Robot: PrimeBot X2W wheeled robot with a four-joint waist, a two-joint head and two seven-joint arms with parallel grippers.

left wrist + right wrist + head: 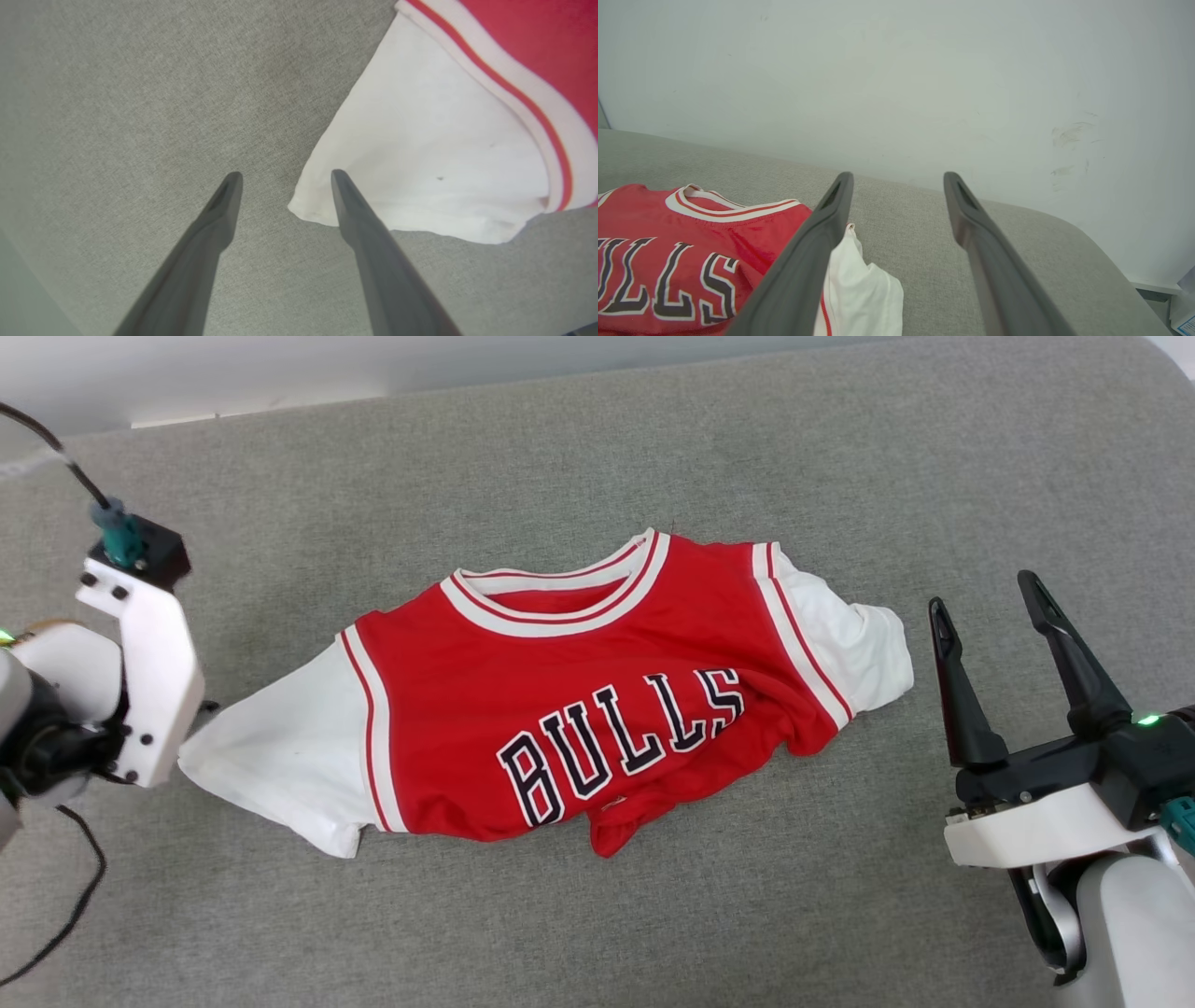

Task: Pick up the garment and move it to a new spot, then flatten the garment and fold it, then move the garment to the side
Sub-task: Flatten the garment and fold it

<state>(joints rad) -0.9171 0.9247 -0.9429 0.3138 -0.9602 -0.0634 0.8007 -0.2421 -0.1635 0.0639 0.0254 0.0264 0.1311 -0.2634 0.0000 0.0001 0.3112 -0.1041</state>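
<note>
The garment (597,691) lies front up on the grey padded surface (597,448), a red jersey with white sleeves, striped trim and black "BULLS" lettering; its lower hem is bunched and crumpled. My left gripper (285,175) hangs open just above the surface at the tip of the garment's left white sleeve (430,140), whose corner lies beside one finger, with nothing gripped. In the head view that arm's white wrist (140,681) stands just left of the sleeve. My right gripper (983,593) is open and empty to the right of the other sleeve (868,649), apart from it. The right wrist view also shows the garment (691,242).
The grey surface ends at a pale wall (896,70) along its far side, and its right end is rounded (1111,261). A black cable (56,915) trails from the left arm at the near left.
</note>
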